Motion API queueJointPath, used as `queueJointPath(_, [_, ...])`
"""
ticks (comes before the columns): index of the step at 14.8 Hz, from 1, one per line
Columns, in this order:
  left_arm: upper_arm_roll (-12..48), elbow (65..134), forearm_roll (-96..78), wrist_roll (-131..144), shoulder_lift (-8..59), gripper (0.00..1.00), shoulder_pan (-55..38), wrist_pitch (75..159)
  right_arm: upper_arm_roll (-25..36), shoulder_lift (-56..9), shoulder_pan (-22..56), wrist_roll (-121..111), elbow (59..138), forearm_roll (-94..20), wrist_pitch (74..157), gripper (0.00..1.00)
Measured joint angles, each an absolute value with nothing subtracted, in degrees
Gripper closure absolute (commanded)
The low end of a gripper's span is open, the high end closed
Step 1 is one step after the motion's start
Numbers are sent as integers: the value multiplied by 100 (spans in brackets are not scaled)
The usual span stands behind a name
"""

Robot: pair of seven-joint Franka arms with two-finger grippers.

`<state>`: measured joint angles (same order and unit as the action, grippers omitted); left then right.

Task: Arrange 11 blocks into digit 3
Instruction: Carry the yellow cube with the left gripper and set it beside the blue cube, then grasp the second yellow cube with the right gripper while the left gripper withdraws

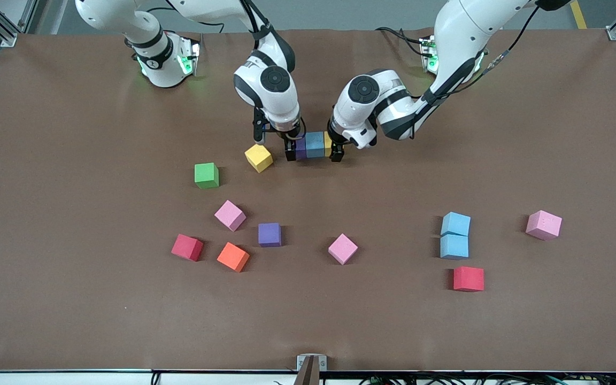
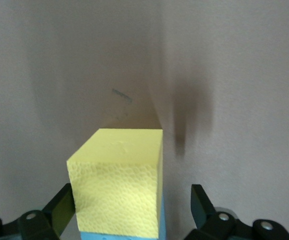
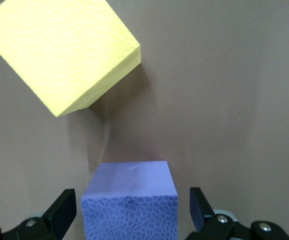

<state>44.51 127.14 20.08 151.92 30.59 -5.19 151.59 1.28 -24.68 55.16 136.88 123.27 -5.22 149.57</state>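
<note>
A row of three touching blocks lies on the table between the two grippers: purple (image 1: 301,148), light blue (image 1: 315,144) and yellow (image 1: 328,143). My right gripper (image 1: 292,148) is down at the purple end, open, its fingers (image 3: 63,207) standing clear of the purple block (image 3: 130,200) on both sides. My left gripper (image 1: 336,148) is down at the yellow end, open around the yellow block (image 2: 117,180), with the light blue block (image 2: 119,236) just past it. A second yellow block (image 1: 259,158) lies loose beside the right gripper.
Nearer the front camera lie loose cubes: green (image 1: 206,175), pink (image 1: 230,215), purple (image 1: 269,234), red (image 1: 187,247), orange (image 1: 233,256), pink (image 1: 343,248). Toward the left arm's end are two touching light blue (image 1: 455,235), red (image 1: 468,278) and pink (image 1: 543,224).
</note>
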Motion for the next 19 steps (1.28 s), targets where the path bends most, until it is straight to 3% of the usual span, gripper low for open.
queueJointPath(8, [4754, 12230, 2011, 15270, 2603, 0, -474, 14414, 130, -2457, 5516, 13566, 12213, -522, 14609, 0])
queueJointPath(14, [4585, 10459, 2013, 14373, 2592, 0, -340, 12811, 149, -2181, 5482, 13333, 12103, -521, 13984, 0])
queueJointPath(19, [3769, 9490, 2068, 11885, 2633, 0, -119, 12147, 177, -1685, 5249, 12359, 12092, -520, 13270, 0])
